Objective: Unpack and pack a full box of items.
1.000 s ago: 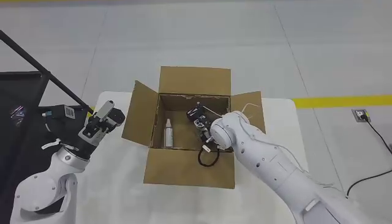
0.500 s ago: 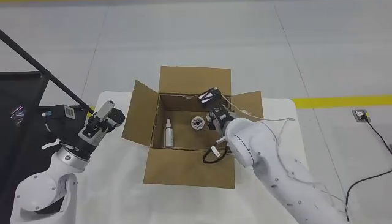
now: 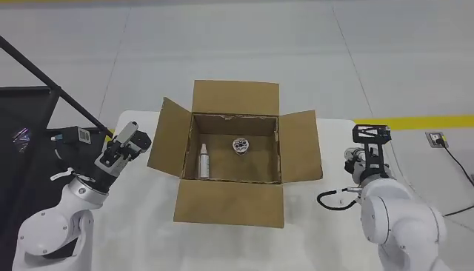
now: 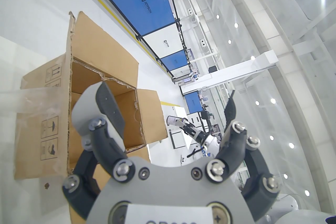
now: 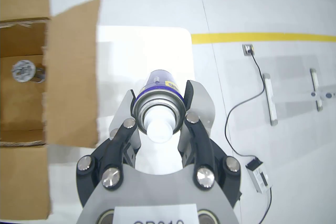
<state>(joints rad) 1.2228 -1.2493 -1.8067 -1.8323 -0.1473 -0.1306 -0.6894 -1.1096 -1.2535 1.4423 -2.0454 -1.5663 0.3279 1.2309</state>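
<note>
The open cardboard box (image 3: pixel 229 201) stands mid-table with its flaps spread. Inside lie a white spray bottle (image 3: pixel 203 160) and a small round item (image 3: pixel 241 145), which the right wrist view also catches (image 5: pixel 23 70). My right gripper (image 5: pixel 158 97) is shut on a purple spray can (image 5: pixel 160 89) with a white cap, held over the table's right end, beyond the box's right flap (image 5: pixel 72 72). From above, that gripper (image 3: pixel 368 144) sits right of the box. My left gripper (image 4: pixel 168 104) is open and holds nothing, left of the box (image 4: pixel 102 62), where the top view places it too (image 3: pixel 129 139).
A bare stretch of the white table (image 3: pixel 337 175) lies between the right flap and the right arm. A black cable loop (image 3: pixel 333 199) hangs by that arm. A dark cloth-covered stand (image 3: pixel 22 138) and a slanted black pole (image 3: pixel 52 86) border the left side.
My right arm has come up out of the box with the spray can and swung right, past the right flap. The left arm has kept still.
</note>
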